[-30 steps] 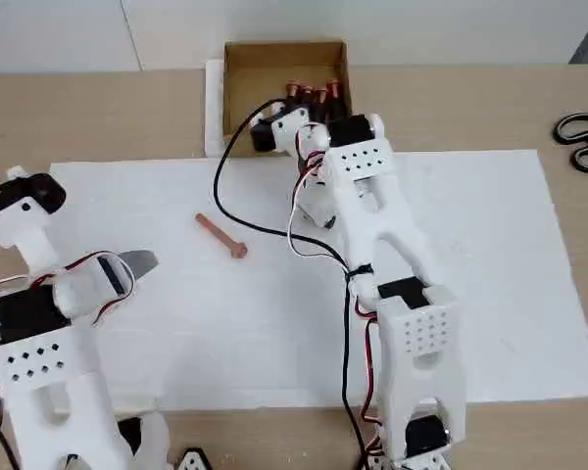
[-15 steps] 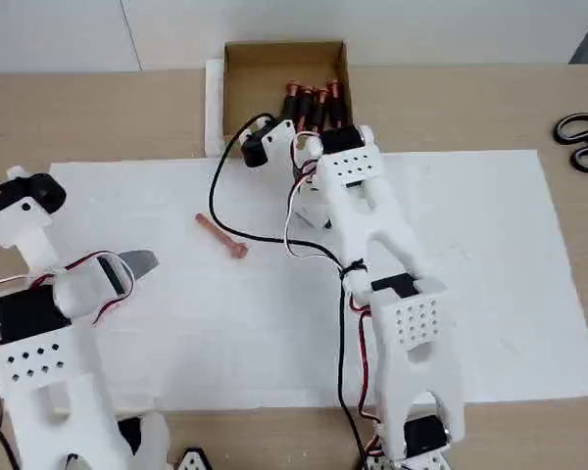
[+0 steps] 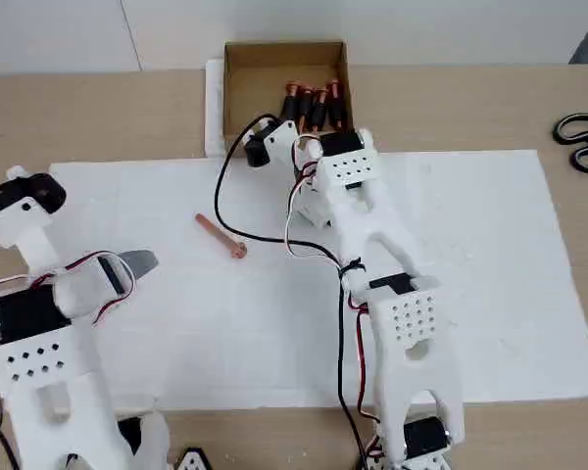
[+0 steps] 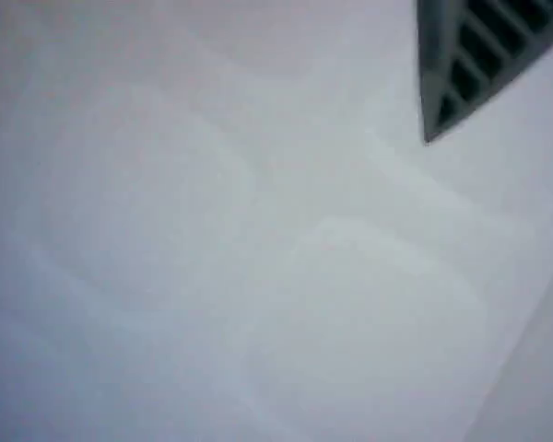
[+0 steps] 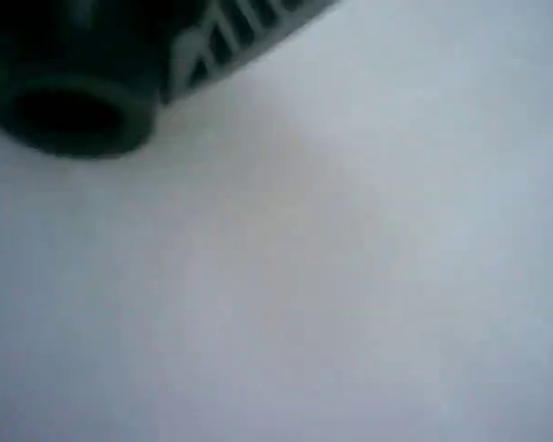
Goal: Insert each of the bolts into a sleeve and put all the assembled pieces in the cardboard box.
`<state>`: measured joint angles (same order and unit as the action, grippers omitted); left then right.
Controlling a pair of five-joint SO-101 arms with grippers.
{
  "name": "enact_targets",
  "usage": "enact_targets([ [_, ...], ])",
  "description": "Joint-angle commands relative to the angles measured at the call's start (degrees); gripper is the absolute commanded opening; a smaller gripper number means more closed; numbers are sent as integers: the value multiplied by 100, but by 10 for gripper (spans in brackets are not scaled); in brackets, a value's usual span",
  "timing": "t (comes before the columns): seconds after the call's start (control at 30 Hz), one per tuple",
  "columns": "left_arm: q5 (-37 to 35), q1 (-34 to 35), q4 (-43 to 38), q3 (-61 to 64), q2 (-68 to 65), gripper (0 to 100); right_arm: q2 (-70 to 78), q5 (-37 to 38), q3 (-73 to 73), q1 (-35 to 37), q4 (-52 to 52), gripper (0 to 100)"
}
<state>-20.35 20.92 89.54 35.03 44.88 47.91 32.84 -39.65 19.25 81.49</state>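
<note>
A copper bolt (image 3: 221, 236) lies loose on the white sheet (image 3: 470, 255), left of centre. Several assembled pieces (image 3: 314, 101), bolts in black sleeves, lie in the cardboard box (image 3: 245, 73) at the back. My right arm (image 3: 348, 176) stretches from the front edge to just short of the box, with its gripper hidden beneath it. Up close, a black sleeve (image 5: 69, 106) sits with its open end toward the camera, right beside my right gripper (image 5: 249, 32). My left gripper (image 3: 139, 262) hovers over the sheet, left of the bolt, and also appears as a grey ridged tip (image 4: 470, 64).
Scissors (image 3: 583, 137) lie on the wooden table at the far right. A black cable (image 3: 235, 211) from the right arm loops over the sheet close to the bolt. The sheet's right half is bare.
The right arm has drawn back from over the box toward the sheet, uncovering the pieces in the box. The left arm and the loose bolt have not moved.
</note>
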Motion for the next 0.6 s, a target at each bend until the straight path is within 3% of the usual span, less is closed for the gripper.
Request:
enact_targets([
  [0.0, 26, 35, 0, -13, 97, 332, 22, -149, -70, -84, 40, 9],
  [0.27, 246, 26, 0, -57, 97, 332, 22, -202, -1960, -532, 1596, 4],
  [0.4, 1178, 26, -44, -233, 88, 332, 22, -624, -2347, -769, 1692, 4],
  [0.57, 2831, -158, -422, -418, 62, 332, 22, -1134, -2321, -998, 1754, 4],
])
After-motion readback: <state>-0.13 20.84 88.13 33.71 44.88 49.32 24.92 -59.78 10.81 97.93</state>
